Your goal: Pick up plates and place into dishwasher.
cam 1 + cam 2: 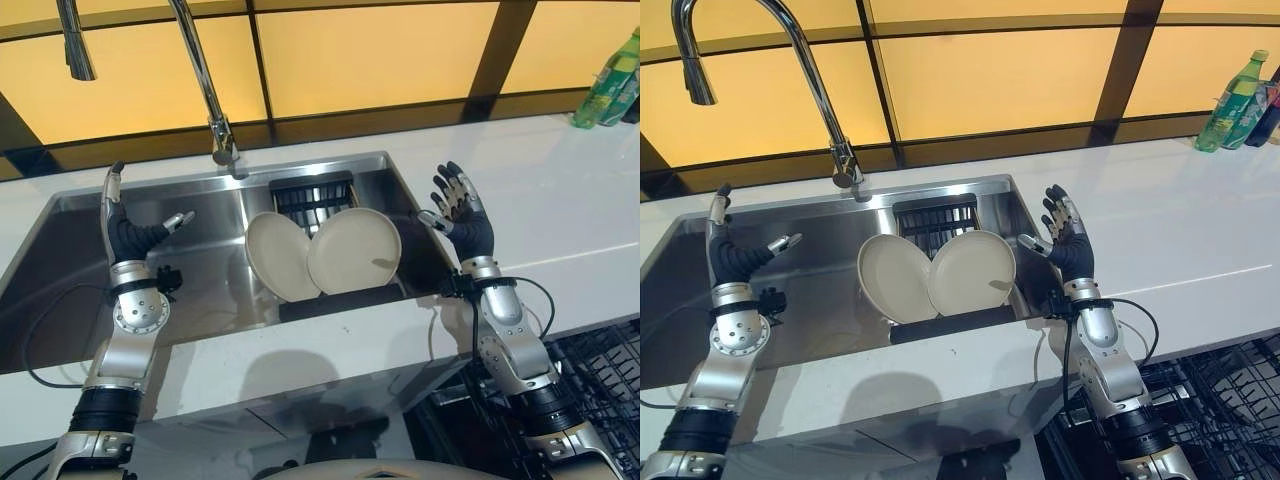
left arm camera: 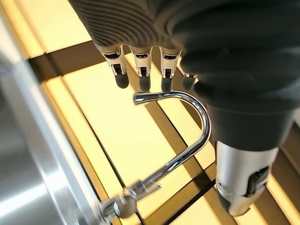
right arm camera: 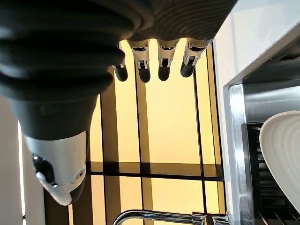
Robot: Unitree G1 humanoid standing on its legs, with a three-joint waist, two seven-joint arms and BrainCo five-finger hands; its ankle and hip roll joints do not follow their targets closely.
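Between spread left hand [image 1: 128,236] and right hand [image 1: 468,226], two leaning plates [image 1: 322,254].

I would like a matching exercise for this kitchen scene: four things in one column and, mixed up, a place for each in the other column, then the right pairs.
Things:
1. plates
2. green bottle
3. left hand
4. right hand

Places:
A. raised over the left part of the sink
B. on the counter, far right corner
C. leaning on edge in the sink
D. raised at the sink's right rim

Pairs: 1-C, 2-B, 3-A, 4-D
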